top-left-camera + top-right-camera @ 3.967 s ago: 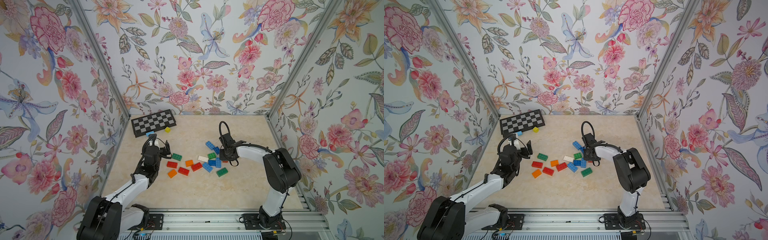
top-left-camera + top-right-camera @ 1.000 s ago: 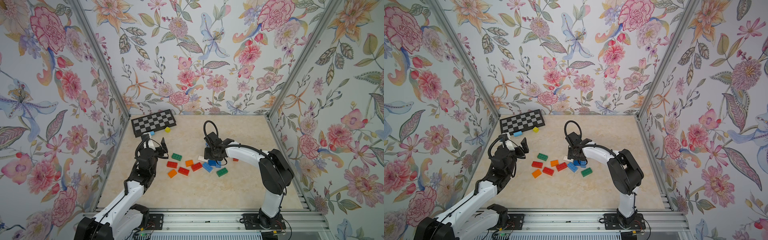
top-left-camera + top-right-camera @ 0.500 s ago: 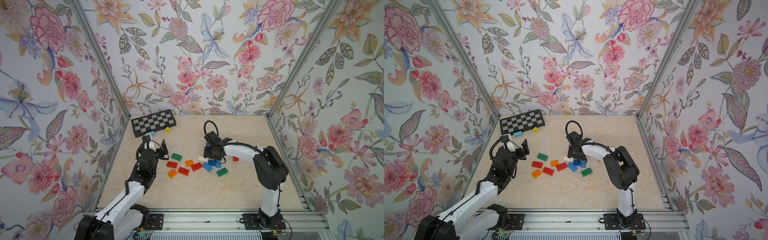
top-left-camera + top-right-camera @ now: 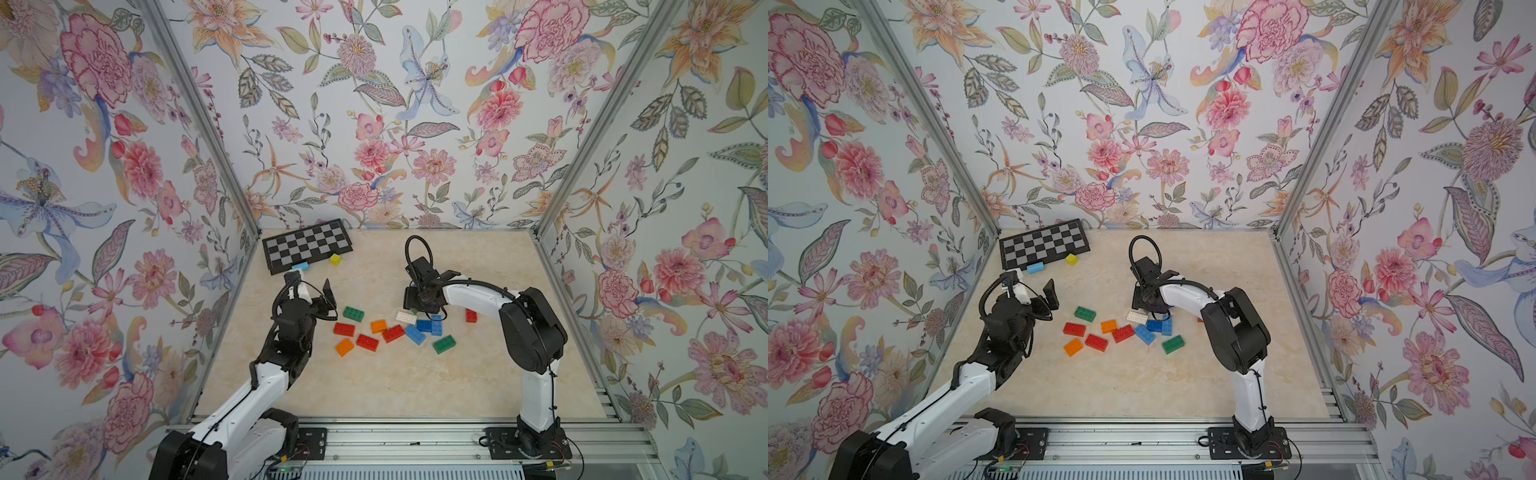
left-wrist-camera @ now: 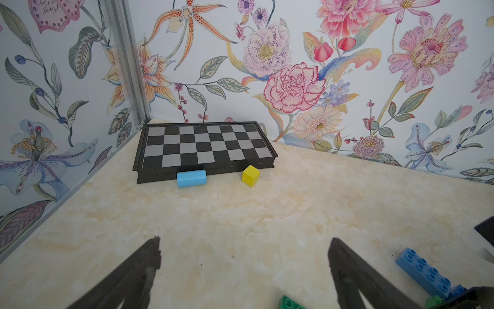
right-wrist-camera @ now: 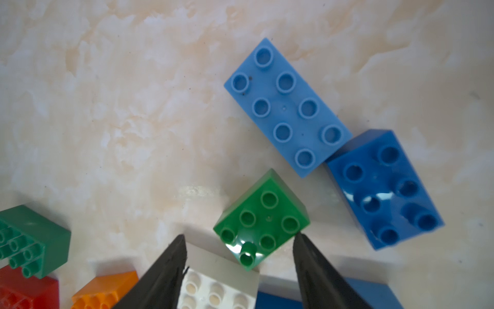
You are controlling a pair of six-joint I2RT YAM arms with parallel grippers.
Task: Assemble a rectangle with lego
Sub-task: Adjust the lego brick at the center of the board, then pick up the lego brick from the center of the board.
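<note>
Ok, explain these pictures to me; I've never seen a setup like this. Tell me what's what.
Two robot arms stand at a table's edge, inside flowered walls. Two pictures look down from overhead, nearly alike; the other two come from a camera on each wrist. On the table lie scattered toy bricks in red, orange, blue, green and white, plus a chessboard, a pale blue cylinder and a yellow cube. The left end effector is open and empty. The right end effector hangs open over a green brick, seemingly gripping nothing.
</note>
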